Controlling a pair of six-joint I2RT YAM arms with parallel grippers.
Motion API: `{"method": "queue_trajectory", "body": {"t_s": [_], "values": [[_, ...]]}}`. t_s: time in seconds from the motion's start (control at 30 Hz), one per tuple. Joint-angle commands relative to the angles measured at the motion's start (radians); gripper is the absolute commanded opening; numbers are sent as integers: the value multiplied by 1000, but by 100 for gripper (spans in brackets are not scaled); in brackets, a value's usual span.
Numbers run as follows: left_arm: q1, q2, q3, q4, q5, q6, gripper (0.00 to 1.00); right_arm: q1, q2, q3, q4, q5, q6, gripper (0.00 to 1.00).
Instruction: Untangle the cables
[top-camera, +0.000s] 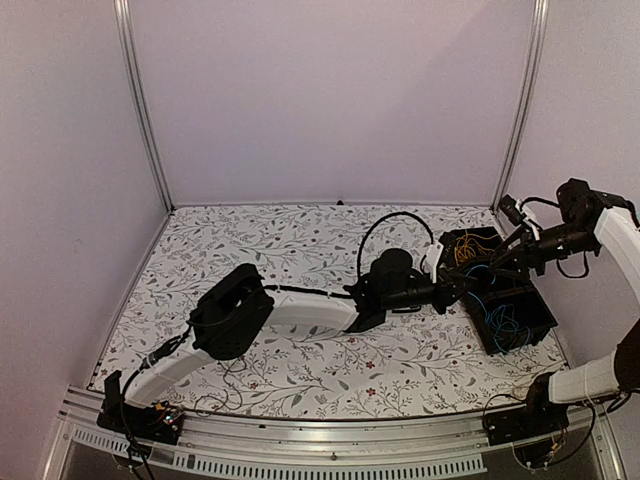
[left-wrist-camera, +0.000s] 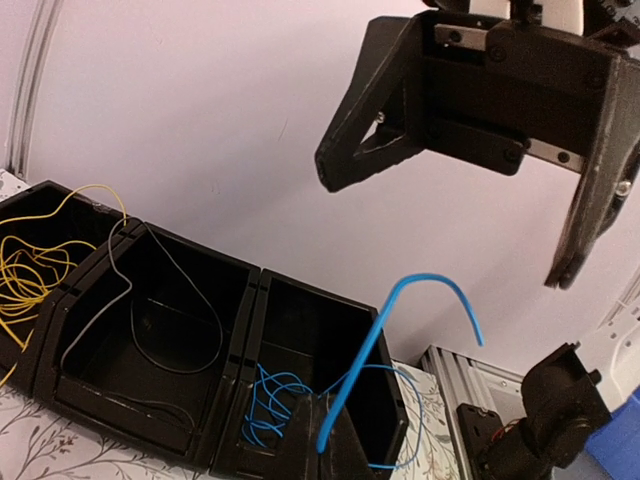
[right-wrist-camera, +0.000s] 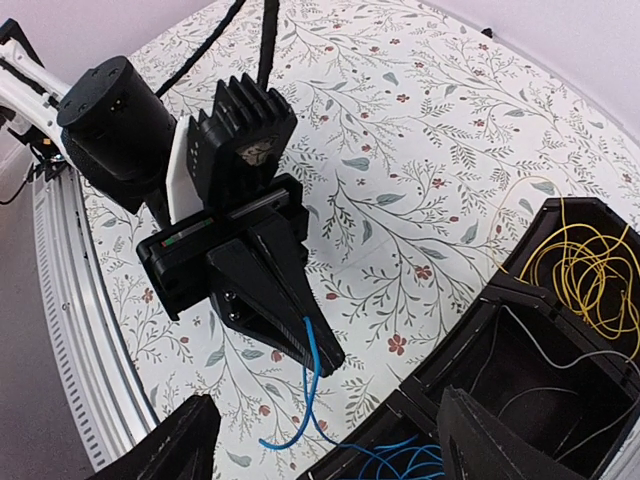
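The cables lie sorted in a black three-part tray (left-wrist-camera: 250, 330): yellow cables (left-wrist-camera: 30, 270) in one end part, a thin dark wire (left-wrist-camera: 130, 290) in the middle, blue cable loops (left-wrist-camera: 265, 410) in the other end part. My left gripper (left-wrist-camera: 315, 430) is shut on a blue cable (left-wrist-camera: 400, 320), whose free end arcs upward. In the right wrist view the left gripper (right-wrist-camera: 325, 360) pinches that blue cable (right-wrist-camera: 312, 400) just outside the tray (right-wrist-camera: 480, 310). My right gripper (left-wrist-camera: 450, 225) hangs open just above, nothing between its fingers (right-wrist-camera: 185, 445).
The tray (top-camera: 540, 310) sits at the right side of the flower-patterned table (top-camera: 300, 250), close to the right wall. A thick black arm cable (top-camera: 385, 225) loops over the left wrist. An aluminium rail (top-camera: 330, 435) runs along the near edge.
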Motion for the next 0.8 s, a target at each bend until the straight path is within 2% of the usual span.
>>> {"method": "queue_trajectory", "body": {"t_s": [0.0,0.07,0.13,0.23,0.27,0.37,0.63,0.77], "values": [[-2,6,4,6,14,20,0,41,46,16,43,-46,80,80],[-3,1,1,6,23,29,0,55,63,10,59,-28,99,76],[-5,-5,-5,8,22,36,0,61,78,9,69,-13,114,68],[-7,-13,-18,10,22,46,0,62,101,17,51,-10,116,45],[-8,-16,-22,12,22,50,0,62,107,22,41,-12,113,40],[-7,-21,-32,13,22,56,0,63,124,32,8,-18,102,37],[-9,-29,-43,18,22,62,0,74,153,14,-43,-23,69,39],[-9,-32,-44,21,21,66,0,75,157,10,-47,-21,67,33]]}}
